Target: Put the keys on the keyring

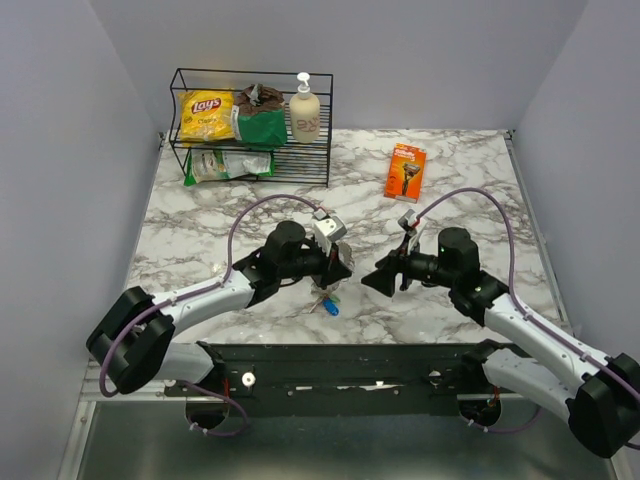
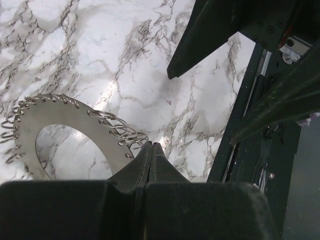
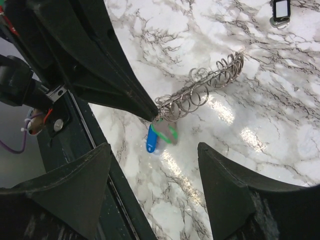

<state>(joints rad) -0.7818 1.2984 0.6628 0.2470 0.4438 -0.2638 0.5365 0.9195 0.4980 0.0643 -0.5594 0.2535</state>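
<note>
Evidently the left pincer (image 2: 151,149) is clamped shut on the rim of the flat silvery metal keyring fringed with wire loops (image 2: 95,132). It holds the ring tilted on edge over the marble tabletop (image 2: 125,60), presumably to present the loops to its partner. Small blue- and green-headed keys (image 3: 159,136) sit right under that pinch point. The right pincer (image 1: 372,281) gapes wide just beside them, holding nothing, seemingly ready to take a key.

Glossy marble-pattern worktop (image 1: 200,220), white-grey, light glare. Satin brushed silvery metal plate of keyring (image 2: 75,116); thin shiny wire loops round edge. Smooth blue and green plastic heads on keys (image 3: 152,138). Matt black plastic left tool (image 2: 151,150), right tool (image 3: 154,149), faintly scuffed. Black-coated wire rack (image 1: 305,160), far-left corner.
</note>
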